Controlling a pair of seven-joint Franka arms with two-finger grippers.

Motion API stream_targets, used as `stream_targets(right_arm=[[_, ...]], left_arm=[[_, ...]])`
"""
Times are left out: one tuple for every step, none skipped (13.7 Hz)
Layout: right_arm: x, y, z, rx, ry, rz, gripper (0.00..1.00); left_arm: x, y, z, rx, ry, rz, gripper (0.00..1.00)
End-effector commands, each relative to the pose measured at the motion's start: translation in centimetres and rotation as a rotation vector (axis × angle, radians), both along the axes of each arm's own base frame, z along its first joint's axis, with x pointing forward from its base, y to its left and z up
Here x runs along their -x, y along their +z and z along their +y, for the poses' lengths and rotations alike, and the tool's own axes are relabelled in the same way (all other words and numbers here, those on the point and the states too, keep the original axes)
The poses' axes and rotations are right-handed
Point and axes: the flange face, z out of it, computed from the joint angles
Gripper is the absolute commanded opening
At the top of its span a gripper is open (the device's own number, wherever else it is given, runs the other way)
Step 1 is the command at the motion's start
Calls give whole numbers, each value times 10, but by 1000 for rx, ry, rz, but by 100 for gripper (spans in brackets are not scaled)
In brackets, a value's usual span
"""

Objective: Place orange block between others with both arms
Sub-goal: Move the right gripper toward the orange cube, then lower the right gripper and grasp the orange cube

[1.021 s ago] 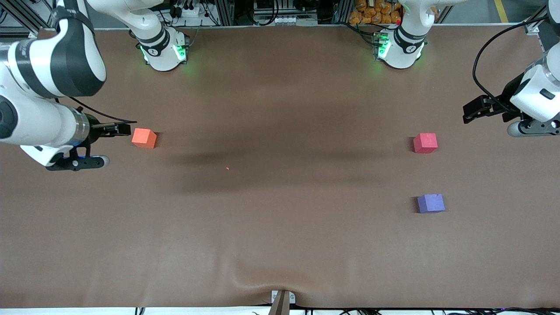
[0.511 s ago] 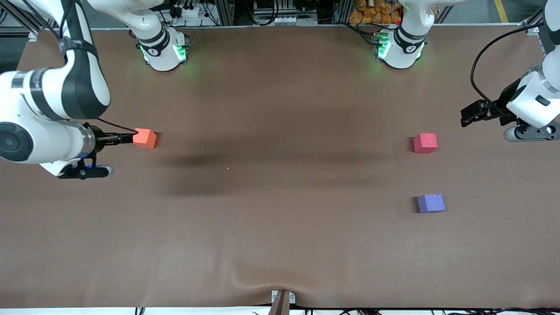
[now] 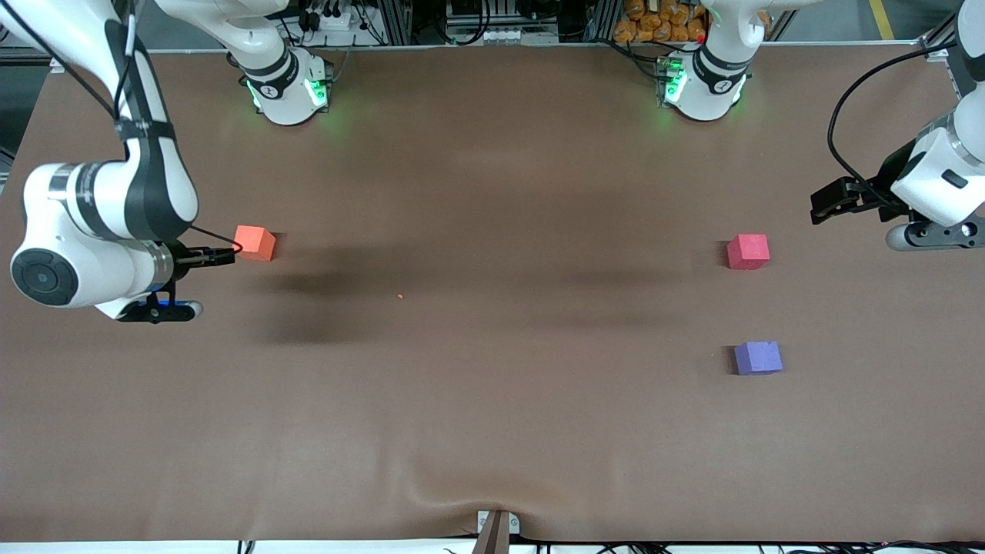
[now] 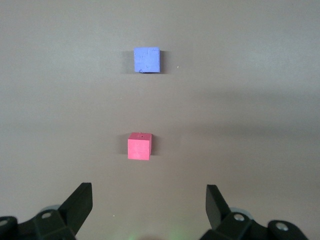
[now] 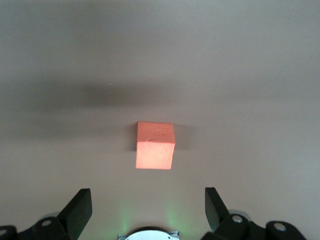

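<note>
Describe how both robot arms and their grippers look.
Both are white jointed arms with black bands. The right arm and left arm each trail a black cable; bases glow green. The right gripper and left gripper have black, wedge-shaped fingers.

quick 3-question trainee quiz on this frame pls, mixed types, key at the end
1. True or false: the right gripper is shut on the orange block.
2. Which cube lies nearer the front camera: A) the red-pink cube, B) the purple-blue cube?
3. Fill in: the left gripper hangs open near the ___ arm's end of the table, with the red-pink cube in its wrist view.

Key:
1. False: its jaws are open and the block sits on the table ahead of them, untouched.
2. B.
3. left.
</note>
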Motion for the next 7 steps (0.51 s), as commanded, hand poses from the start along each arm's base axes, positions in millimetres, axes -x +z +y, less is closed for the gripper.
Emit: stream_targets(right_arm=[[21, -39, -13, -26, -19, 6, 100], [26, -51, -16, -26, -25, -4, 100], [29, -62, -18, -26, -29, -6, 100], [31, -68, -19, -26, -31, -2, 100], [32, -79, -20, -25, -32, 17, 100], [34, -93, -22, -25, -36, 43, 100], [36, -105, -28, -24, -46, 58, 100]], left_arm=[[-1, 0, 1, -10, -2, -10, 100], [-1, -1, 1, -10, -2, -8, 100], [-1, -1, 0, -10, -3, -10, 100], [-1, -1, 0, -10, -4, -11, 100], [-2, -2, 1, -9, -2, -11, 100], [-2, -1, 0, -9, -4, -13, 100], [-2, -1, 1, -9, -2, -13, 100]])
